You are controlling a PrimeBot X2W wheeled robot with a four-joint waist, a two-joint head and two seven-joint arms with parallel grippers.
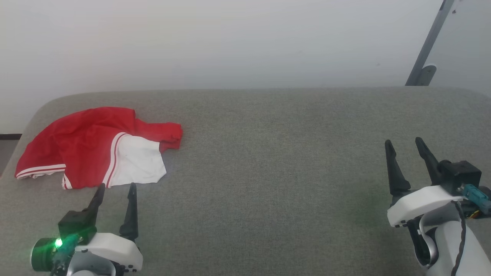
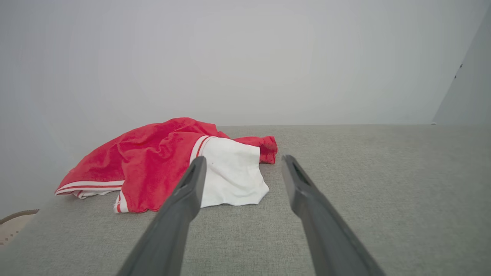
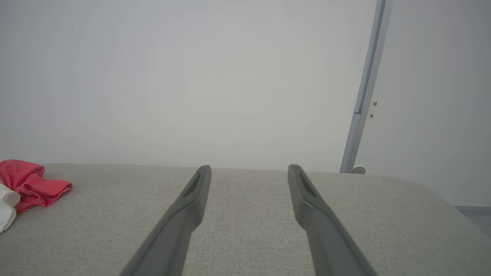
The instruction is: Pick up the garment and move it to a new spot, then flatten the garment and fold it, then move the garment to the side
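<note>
The left gripper [image 1: 117, 185] has its two dark fingers spread wide, and the left wrist view shows white fabric and grey cloth in the gap between them. A green light [image 1: 57, 242] glows on the wrist housing behind the fingers. Just ahead of the fingertips and a little to their left lies the garment [image 1: 88, 145], crumpled in a loose heap on the grey padded surface [image 1: 268, 153]. The part of it nearest this gripper is the white panel [image 1: 138, 165], edged with a red-and-white stripe on its left side. In the left wrist view the left finger crosses in front of that panel. The tips do not touch the fabric. Further left of the gripper a red flap spreads out to a hem with a white double stripe [image 1: 40, 169]. Beyond the white panel a bunched red fold points off to the right.

The right gripper [image 1: 403, 141] also has its fingers held well apart, gripping nothing, over bare grey surface. The garment lies far off to its left, and only a red fold and a bit of white edge into the right wrist view. Ahead of both grippers the surface ends at a plain pale wall [image 1: 230, 38]. Ahead and to the right of the right gripper, a slanted grey metal post [image 1: 429, 42] stands against the wall.
</note>
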